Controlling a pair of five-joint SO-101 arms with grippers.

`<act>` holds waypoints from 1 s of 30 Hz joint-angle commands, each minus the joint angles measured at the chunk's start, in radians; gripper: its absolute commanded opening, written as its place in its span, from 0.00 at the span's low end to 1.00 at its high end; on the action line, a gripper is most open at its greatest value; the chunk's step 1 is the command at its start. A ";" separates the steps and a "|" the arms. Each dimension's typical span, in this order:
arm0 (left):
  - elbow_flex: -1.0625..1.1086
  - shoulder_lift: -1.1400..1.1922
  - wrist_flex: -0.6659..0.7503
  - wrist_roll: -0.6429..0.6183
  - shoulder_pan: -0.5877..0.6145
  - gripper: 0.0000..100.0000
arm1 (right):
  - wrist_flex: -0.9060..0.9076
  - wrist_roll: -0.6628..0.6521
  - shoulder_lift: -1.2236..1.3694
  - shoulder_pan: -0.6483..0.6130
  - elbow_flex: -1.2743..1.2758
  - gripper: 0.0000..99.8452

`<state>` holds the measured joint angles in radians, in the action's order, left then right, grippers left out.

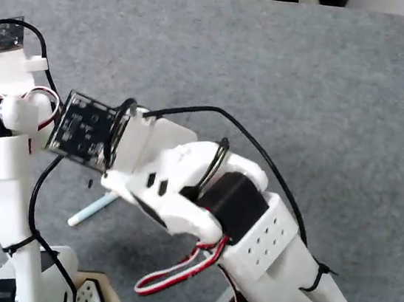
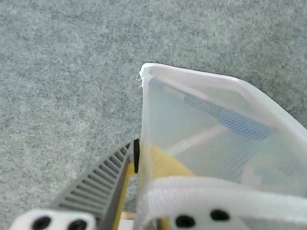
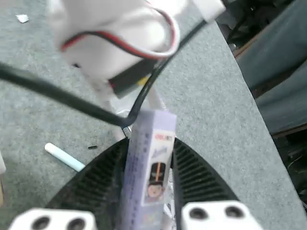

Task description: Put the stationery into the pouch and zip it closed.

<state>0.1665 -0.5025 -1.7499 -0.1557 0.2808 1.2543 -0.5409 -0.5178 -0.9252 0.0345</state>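
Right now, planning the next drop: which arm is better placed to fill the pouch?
Probably right: the right claw grips a purple box; the left claw is busy holding the pouch.

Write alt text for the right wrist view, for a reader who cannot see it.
The right hand clamps a lilac stationery box between its black ribbed fingers. Beyond it, a pale blue pen lies on the grey table, and the other arm's white body and a black cable cross the scene.
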 commanded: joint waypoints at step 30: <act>0.005 0.038 0.014 0.002 0.045 0.03 | 0.020 0.002 -0.111 0.172 0.033 0.17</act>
<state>0.1665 -0.5025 -1.7499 -0.1557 0.2808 1.2129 -0.5439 -0.5654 -0.8209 0.1281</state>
